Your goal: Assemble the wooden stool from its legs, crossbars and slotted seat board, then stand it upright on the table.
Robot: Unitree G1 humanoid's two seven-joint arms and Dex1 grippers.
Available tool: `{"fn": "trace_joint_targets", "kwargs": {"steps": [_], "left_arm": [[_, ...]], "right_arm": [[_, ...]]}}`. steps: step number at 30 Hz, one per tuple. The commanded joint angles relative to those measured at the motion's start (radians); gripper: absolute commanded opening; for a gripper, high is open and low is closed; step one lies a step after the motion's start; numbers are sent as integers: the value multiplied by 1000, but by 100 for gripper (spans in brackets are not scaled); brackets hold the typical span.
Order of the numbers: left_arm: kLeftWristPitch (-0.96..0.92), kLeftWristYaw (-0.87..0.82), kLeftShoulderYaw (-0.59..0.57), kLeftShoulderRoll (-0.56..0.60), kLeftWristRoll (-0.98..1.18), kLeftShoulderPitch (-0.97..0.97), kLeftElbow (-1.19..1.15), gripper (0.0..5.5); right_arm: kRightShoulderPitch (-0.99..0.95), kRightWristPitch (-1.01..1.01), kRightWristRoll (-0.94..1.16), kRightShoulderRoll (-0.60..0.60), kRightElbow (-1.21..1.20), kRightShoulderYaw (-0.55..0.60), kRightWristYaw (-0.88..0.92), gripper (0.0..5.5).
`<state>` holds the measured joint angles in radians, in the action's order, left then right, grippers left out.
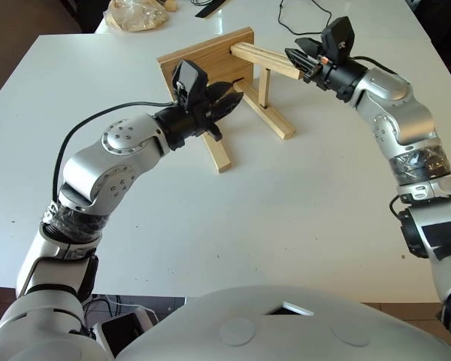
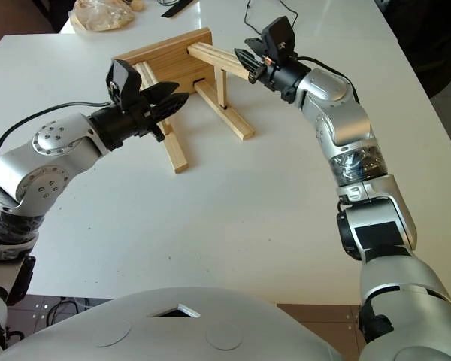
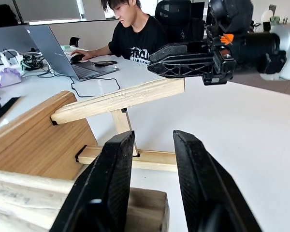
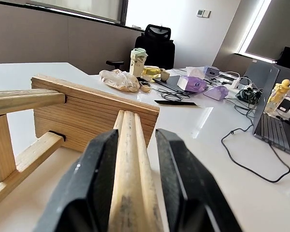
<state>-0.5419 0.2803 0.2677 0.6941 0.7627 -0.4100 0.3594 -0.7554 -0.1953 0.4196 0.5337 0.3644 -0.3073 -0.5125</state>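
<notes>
Right wrist view: right pincer [image 4: 135, 135] clamps the upper leg [image 1: 264, 59] of the stool [image 1: 203, 64], lying sideways upper centre of frame on the bench [image 1: 286, 226]; left pincer [image 1: 227, 101] grip unclear. Probably best to raise it slowly

White table [image 1: 210, 226], black chair [image 4: 157, 42] (by wall [image 4: 63, 41]), bright windows [image 4: 274, 26]

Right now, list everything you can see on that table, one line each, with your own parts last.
table: one, white, under everything.
stool: one, light wood, partly assembled, lying on its side in the far middle of the table.
seat board: one, light wood, on edge, legs slotted in.
plastic bag: one, clear with tan contents, far edge.
cable: one, black, behind the stool.
left pincer: one, black, open, over the stool's left-side legs.
right pincer: one, black, at the free end of the raised leg.
</notes>
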Motion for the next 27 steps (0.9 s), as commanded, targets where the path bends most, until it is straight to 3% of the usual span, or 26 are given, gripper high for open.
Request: {"fn": "trace_joint_targets", "kwargs": {"steps": [1,11,18,21,27], "left_arm": [[-58,102,76,41,-120,89,-33,147],[-85,212,94,76,-197,274,149,147],[-56,237,102,161,-245,471,290,147],[-44,293,20,246,-183,581,372,147],[-66,474,-309,354,214,676,459,147]], "right_arm": [[91,-41,-79,8,-7,-22,-92,140],[411,-271,-32,115,-400,76,-121,140],[663,-397,36,203,-674,194,-82,140],[760,-470,126,307,-834,256,-146,140],[839,-637,574,529,-1036,511,-407,140]]}}
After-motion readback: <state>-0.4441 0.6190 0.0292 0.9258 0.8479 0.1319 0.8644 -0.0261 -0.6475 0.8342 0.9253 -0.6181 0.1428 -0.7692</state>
